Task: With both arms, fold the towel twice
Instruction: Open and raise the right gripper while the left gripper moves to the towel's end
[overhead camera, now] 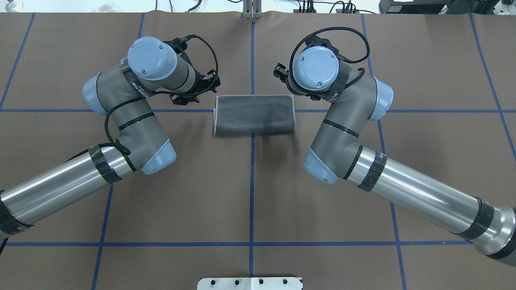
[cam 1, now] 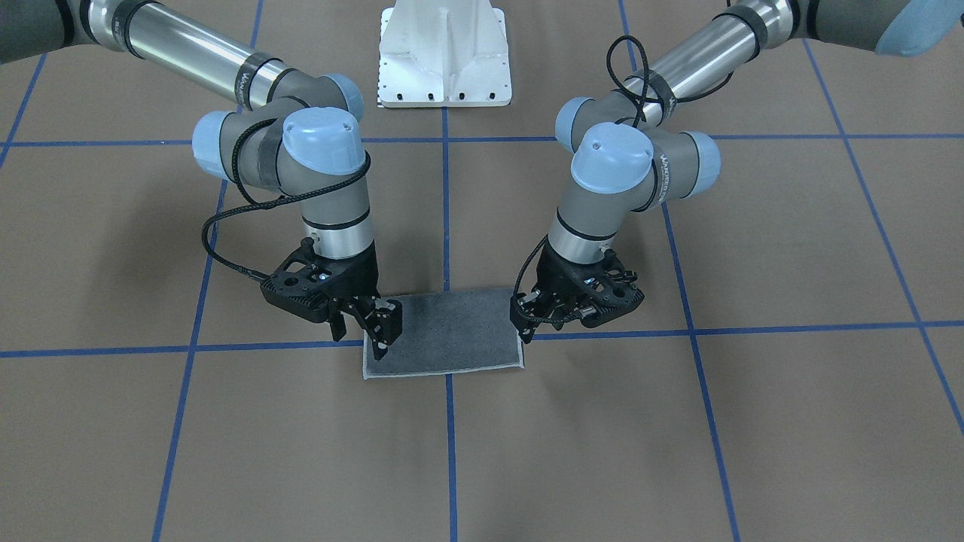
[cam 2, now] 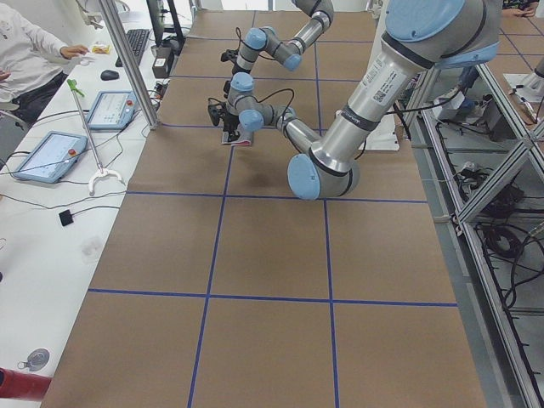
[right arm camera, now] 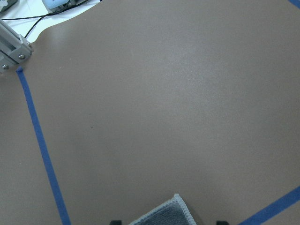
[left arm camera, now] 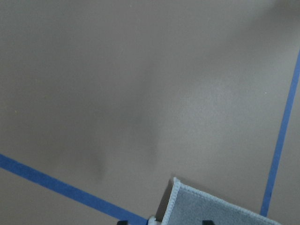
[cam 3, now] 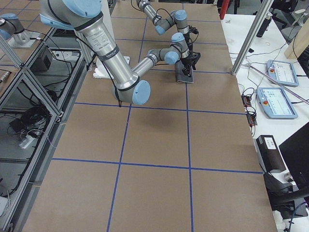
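The towel [overhead camera: 254,114] lies flat on the brown table as a folded rectangle, dark grey face up, with light stitched edging. It also shows in the front view [cam 1: 452,335]. My left gripper [cam 1: 525,327] hangs just over one short end, and my right gripper [cam 1: 365,331] over the other. Both are open and hold nothing. In the left wrist view a towel corner [left arm camera: 206,211] lies between the spread fingertips at the bottom edge. The right wrist view shows its towel corner [right arm camera: 164,215] the same way. From overhead the wrist mostly hides only my right gripper.
The white pedestal base [cam 1: 444,56] stands behind the towel on the robot's side. Blue tape lines [overhead camera: 252,181] grid the brown table cover. Tablets and an operator [cam 2: 25,59] are at a side bench beyond the table's far edge.
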`<state>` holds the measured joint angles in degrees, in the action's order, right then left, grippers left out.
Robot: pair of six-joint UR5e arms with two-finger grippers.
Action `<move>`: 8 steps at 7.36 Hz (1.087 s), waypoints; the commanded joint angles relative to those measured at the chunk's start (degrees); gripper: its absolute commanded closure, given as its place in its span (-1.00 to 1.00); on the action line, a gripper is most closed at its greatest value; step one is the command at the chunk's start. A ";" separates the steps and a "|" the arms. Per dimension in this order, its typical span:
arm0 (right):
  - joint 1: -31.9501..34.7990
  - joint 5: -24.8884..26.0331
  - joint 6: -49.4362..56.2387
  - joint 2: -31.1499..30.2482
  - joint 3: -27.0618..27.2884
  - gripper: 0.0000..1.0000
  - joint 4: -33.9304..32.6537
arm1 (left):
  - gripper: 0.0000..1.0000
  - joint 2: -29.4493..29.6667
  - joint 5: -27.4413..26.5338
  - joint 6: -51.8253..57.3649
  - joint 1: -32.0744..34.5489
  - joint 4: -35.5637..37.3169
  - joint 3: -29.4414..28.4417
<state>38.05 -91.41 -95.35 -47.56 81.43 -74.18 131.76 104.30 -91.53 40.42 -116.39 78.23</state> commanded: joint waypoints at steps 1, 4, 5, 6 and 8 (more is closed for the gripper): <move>1.67 -2.02 4.71 -0.25 -0.05 -0.97 0.00 | -0.58 0.43 0.38 1.17 -0.16 -1.37 0.17; 5.26 -8.05 16.20 -1.57 0.30 -0.97 -0.09 | -0.98 -0.19 4.04 3.11 -0.78 -2.96 0.08; 7.02 -10.52 22.17 -2.97 0.48 -0.97 -0.09 | -0.98 -1.23 4.16 3.11 -0.95 -4.53 -0.18; 9.48 -13.94 28.14 -4.37 0.48 -0.97 -0.09 | -0.98 -3.24 4.16 3.11 -2.17 -8.28 -0.53; 14.40 -22.20 37.48 -6.84 1.09 -0.98 0.00 | -0.86 -3.53 4.16 3.02 -2.97 -9.20 -0.97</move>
<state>49.49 -108.80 -63.75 -52.76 82.13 -74.18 128.61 108.41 -88.44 38.01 -124.69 77.50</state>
